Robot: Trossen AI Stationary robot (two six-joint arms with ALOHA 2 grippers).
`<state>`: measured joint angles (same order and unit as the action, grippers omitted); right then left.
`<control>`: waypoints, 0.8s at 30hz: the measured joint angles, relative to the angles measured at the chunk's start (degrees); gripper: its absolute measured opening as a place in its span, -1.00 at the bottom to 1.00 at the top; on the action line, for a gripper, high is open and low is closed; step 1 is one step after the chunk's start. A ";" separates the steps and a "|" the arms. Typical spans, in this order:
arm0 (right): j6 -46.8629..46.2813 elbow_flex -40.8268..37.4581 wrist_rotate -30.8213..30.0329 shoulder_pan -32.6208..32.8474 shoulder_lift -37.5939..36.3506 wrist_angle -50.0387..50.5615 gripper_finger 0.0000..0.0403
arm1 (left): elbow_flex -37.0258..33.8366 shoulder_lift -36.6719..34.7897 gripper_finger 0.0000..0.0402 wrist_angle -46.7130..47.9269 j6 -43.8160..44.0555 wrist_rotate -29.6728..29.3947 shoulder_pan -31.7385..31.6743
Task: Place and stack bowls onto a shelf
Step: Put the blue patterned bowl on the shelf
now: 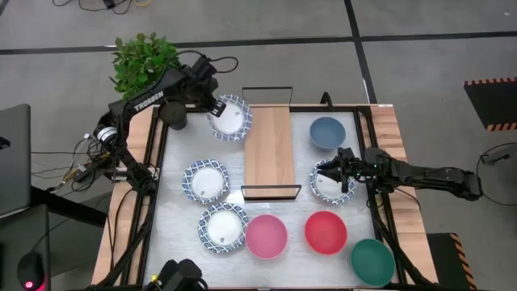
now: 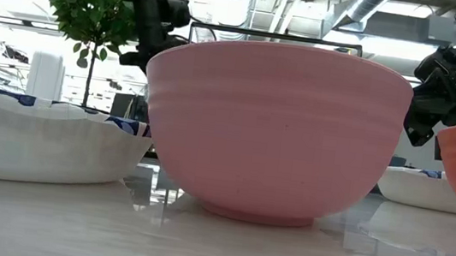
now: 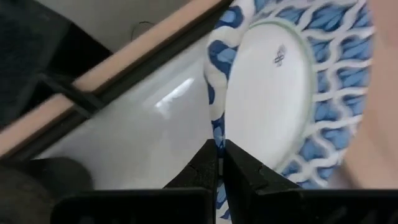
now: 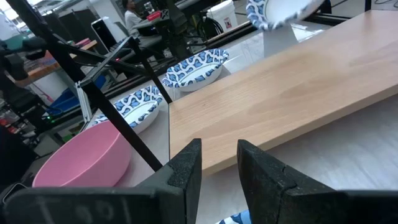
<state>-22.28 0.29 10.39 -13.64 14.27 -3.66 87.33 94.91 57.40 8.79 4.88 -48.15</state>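
Reading "TROSSEN" on its arm, the left gripper (image 1: 216,107), jaws clamped on one of four blue-patterned bowls (image 1: 229,118), holds it at the upper left of the shelf (image 1: 268,150); the right gripper (image 1: 342,169), jaws apart, hovers over another patterned bowl (image 1: 327,185) at centre right. Slate-blue (image 1: 327,132), pink (image 1: 266,236), red (image 1: 325,232) and green (image 1: 372,261) bowls sit singly on the surface (image 1: 283,212).

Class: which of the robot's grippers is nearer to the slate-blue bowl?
Right. The right gripper is over a patterned bowl just below the slate-blue bowl; the left gripper is beyond the shelf.
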 joint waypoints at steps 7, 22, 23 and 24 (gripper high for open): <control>-0.15 -0.01 0.00 0.00 0.00 0.00 -0.36 | -1.26 -0.02 -1.00 -6.35 6.94 14.71 1.95; 0.26 -0.01 0.00 0.01 0.01 0.02 -0.36 | -2.21 0.69 -1.00 -25.35 22.07 4.81 10.18; 0.26 -0.01 0.00 0.00 0.02 0.00 -0.36 | -2.24 0.94 -1.00 -25.25 23.11 4.96 10.22; 0.26 0.00 0.00 -0.01 0.00 0.02 -0.36 | -2.28 1.40 -1.00 -25.00 23.72 5.06 10.24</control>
<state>-22.02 0.30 10.39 -13.65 14.26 -3.64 85.06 96.31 32.40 32.51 9.93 -37.91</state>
